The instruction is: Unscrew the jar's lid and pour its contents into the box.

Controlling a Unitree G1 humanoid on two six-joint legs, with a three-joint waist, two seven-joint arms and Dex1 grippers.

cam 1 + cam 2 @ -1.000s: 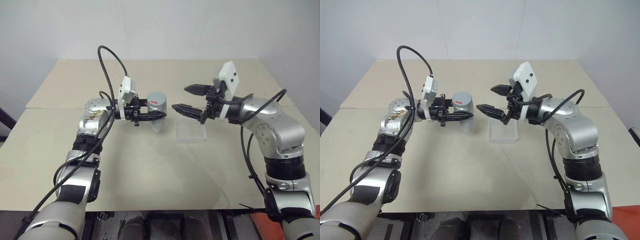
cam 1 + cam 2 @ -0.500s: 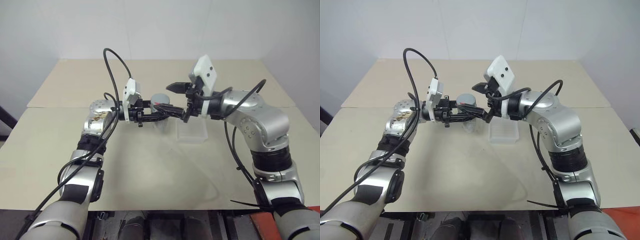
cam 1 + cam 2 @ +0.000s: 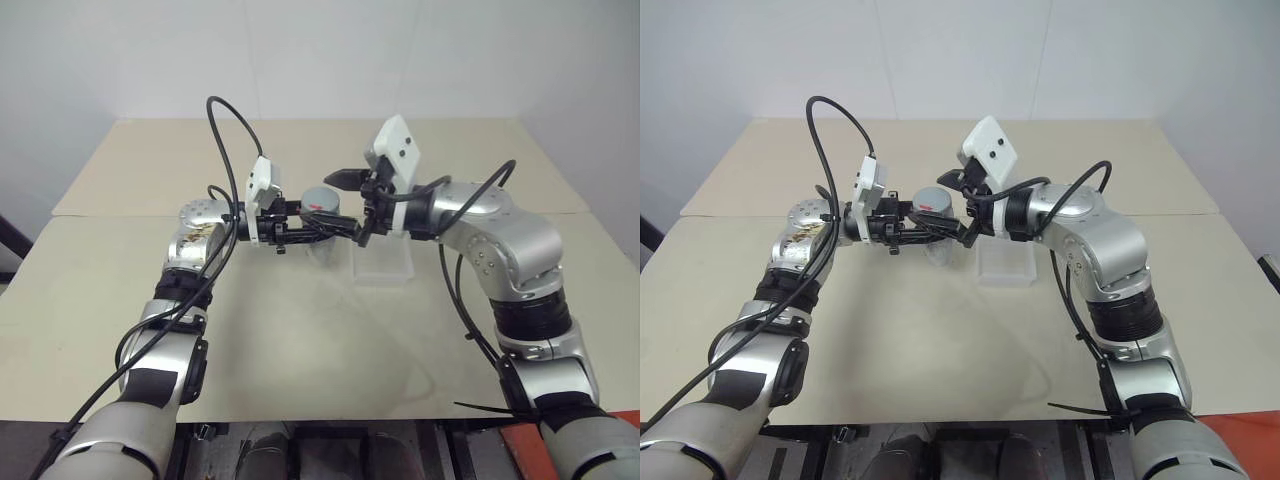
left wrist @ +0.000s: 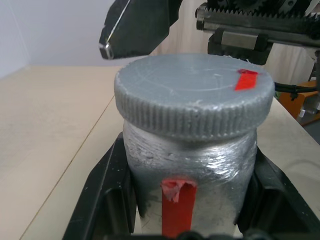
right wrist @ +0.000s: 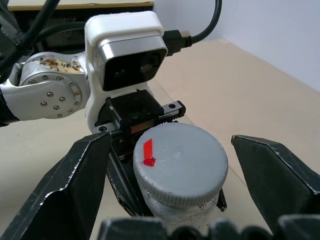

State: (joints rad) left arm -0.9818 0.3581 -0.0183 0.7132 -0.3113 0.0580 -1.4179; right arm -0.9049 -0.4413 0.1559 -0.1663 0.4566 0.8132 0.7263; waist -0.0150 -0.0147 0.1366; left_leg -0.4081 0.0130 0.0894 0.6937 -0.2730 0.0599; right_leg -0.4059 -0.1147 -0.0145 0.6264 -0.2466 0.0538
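Jar (image 4: 187,175) pinched upright in left end effector (image 3: 318,229), held above worktop (image 3: 300,330). Lid (image 5: 180,162) (grey, red mark on top) still on, sitting between spread fingers of right end effector (image 5: 172,165), not touching. Box (image 3: 383,264) just beside.

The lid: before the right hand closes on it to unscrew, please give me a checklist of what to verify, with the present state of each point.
1. Jar gripped by the left hand, a finger on each side: ok.
2. Lid still on the jar: ok.
3. Right hand open, a finger on each side of the lid and apart from it: ok.
4. Right hand centred on the lid: ok, roughly, by the right wrist view.
5. Box on the table beside the jar, ready for pouring: ok.
6. Contents inside the jar: cannot tell, the wall looks cloudy.
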